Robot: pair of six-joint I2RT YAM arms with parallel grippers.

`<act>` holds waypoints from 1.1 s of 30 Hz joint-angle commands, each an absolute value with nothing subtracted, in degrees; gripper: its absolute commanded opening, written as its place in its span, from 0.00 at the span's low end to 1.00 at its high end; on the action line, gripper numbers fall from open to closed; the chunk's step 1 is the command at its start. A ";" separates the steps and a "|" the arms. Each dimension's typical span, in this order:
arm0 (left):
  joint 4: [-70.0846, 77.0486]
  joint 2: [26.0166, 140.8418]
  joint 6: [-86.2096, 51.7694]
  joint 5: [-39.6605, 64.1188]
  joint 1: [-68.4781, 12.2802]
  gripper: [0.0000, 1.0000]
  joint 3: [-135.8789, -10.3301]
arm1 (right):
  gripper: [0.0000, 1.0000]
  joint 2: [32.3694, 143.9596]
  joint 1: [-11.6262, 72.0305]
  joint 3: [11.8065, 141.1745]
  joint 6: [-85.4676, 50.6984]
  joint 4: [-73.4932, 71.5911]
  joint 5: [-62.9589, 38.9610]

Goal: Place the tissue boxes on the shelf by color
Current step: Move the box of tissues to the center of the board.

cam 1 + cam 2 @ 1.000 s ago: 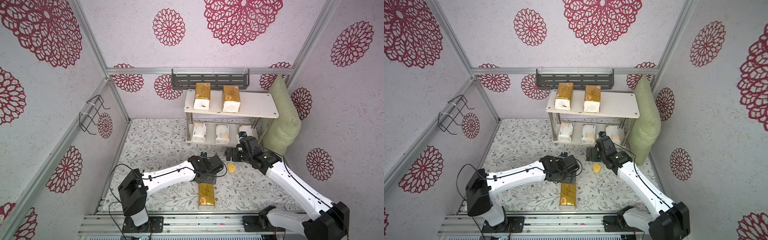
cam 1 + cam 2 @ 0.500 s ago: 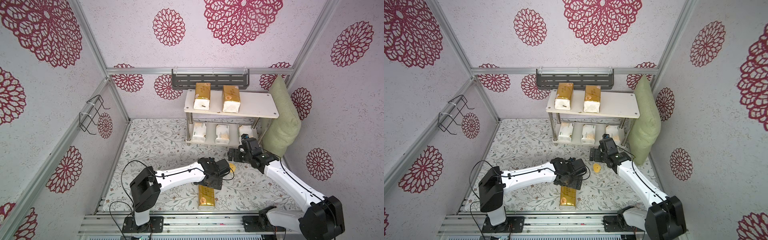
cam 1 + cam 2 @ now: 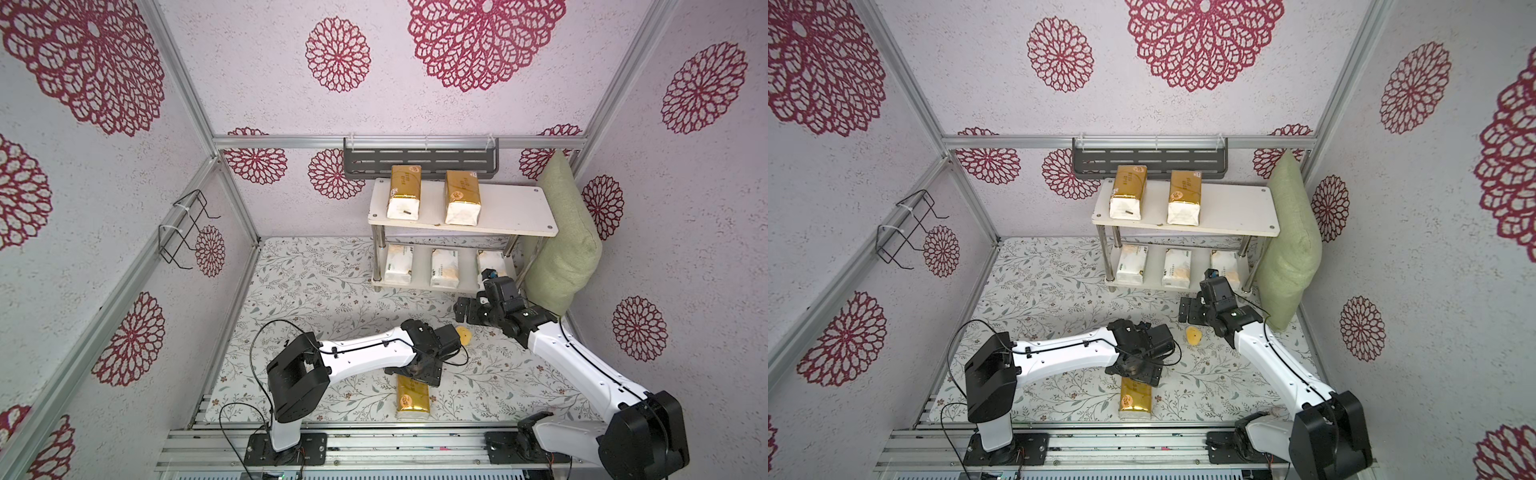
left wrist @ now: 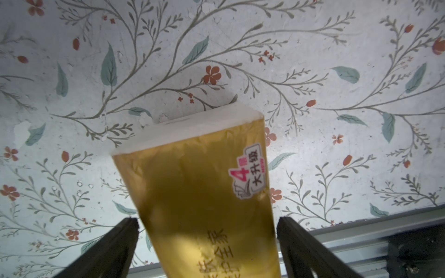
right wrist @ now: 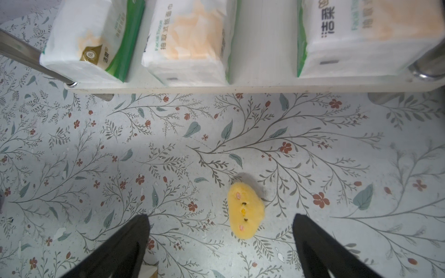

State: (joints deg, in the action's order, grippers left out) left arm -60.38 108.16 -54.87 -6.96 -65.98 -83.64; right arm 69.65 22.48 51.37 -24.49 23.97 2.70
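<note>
- Step in hand: the pick-up of the last loose pack; the gold pack (image 3: pixel 412 401) lies flat on the floor (image 3: pixel 316 291) by the front edge, well apart from the shelf (image 3: pixel 515 208)
- The left gripper (image 4: pixel 207 221) is down over it, in both top views at the end that faces the shelf; jaws apart, 1 finger just beside each long side, and I judge that no squeeze is on yet
- Sorted so far: 2 gold packs (image 3: pixel 405 191) side by side on the top board, with bare board on the side toward the cushion (image 3: pixel 561 241); 3 white packs (image 5: pixel 187 43) in a row on the lower board (image 5: pixel 260 86)
- So 5 of 6 look placed, and this 1 belongs on top
- The right gripper (image 5: pixel 220 216) hangs over the floor before the lower board, jaws apart and empty; a yellow lump (image 5: pixel 245 211) lies near it and is no part of the job
- Next move calls for closing across the pack's narrow width, firmly, since it looks soft and the foil slick
- Then a lift high enough to clear the top board's edge, and a set-down on the bare part, in line with the other 2
- Held near 1 end, the pack may droop; the right arm stands close to the shelf front, so the 2 paths need keeping apart
</note>
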 commanded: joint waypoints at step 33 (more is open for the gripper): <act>-46.08 94.75 -75.16 -14.21 -41.63 0.86 -66.98 | 0.99 70.64 22.20 45.73 -20.92 17.32 -3.72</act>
State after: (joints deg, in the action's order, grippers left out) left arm -47.16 96.95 -70.83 -12.32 -44.53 -67.53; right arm 71.83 22.37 46.06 -23.03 19.49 -1.98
